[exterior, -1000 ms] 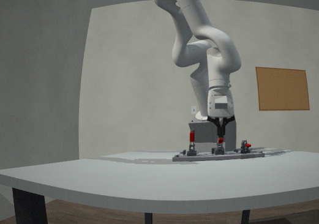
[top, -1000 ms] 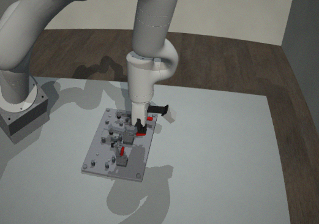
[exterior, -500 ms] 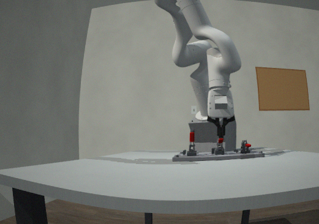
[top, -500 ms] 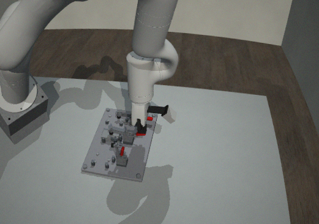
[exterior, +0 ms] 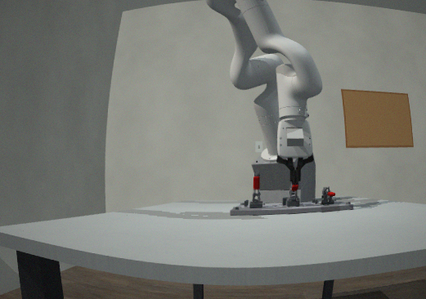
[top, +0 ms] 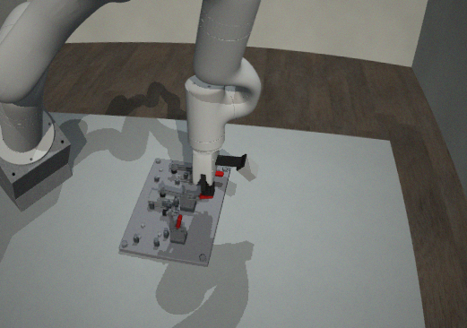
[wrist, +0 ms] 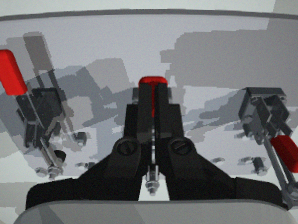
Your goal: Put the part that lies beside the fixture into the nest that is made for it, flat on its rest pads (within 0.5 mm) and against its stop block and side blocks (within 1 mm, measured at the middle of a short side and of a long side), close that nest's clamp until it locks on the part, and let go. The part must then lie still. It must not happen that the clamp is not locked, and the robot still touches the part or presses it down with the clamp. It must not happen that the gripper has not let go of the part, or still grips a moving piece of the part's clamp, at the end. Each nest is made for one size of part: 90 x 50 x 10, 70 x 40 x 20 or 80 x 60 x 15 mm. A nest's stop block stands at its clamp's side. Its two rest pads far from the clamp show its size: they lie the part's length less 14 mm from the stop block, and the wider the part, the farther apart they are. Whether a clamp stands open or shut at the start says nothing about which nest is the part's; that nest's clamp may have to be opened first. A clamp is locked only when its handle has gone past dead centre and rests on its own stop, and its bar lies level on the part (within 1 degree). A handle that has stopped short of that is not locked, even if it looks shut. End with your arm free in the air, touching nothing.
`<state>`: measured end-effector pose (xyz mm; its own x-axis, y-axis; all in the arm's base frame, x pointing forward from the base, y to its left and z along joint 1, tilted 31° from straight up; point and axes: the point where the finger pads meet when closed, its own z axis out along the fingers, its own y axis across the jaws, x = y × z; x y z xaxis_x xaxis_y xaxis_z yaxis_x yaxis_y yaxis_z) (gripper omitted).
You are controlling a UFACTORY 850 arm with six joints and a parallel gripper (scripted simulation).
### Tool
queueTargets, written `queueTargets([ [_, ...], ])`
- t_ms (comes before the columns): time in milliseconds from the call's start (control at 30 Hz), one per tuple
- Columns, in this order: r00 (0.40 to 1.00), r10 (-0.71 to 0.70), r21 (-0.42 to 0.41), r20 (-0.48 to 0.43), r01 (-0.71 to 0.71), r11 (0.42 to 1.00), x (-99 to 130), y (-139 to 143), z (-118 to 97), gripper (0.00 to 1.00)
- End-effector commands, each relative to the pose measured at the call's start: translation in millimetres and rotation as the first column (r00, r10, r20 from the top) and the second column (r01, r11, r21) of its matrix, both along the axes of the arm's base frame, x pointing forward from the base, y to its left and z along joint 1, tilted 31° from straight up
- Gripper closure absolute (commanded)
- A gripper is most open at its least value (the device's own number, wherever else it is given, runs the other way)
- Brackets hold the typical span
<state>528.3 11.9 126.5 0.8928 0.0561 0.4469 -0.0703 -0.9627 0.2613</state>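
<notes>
The grey fixture plate point(top: 143, 239) point(exterior: 268, 211) carries three nests, each with a red-handled clamp. My gripper point(top: 204, 190) point(exterior: 295, 183) point(wrist: 152, 100) is shut with nothing between the fingers. Its tips point down at the red handle of the middle clamp point(top: 203, 196) point(exterior: 294, 187) point(wrist: 152, 83), touching it or just above it. A pale grey block, seemingly the part point(top: 173, 191), lies in the middle nest, largely hidden by clamp parts. The near clamp's handle point(top: 179, 220) point(exterior: 256, 182) point(wrist: 12, 72) stands upright. The far clamp's handle point(top: 219, 173) point(exterior: 331, 194) point(wrist: 285, 149) lies low.
The arm's base block point(top: 25, 172) stands at the table's far left corner. The table point(top: 330, 233) point(exterior: 178, 241) reaches wide around the fixture. Small pads and blocks stud the plate around the clamps.
</notes>
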Motion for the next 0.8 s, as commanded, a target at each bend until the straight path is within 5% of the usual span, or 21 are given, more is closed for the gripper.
queueTargets([
  [0,1.000,0.000,0.000,0.001,0.000,1.000,0.5,0.2,0.4,1.00],
  [767,1.000,0.000,0.000,0.001,0.000,1.000,1.8,-0.6,-2.2,1.00],
])
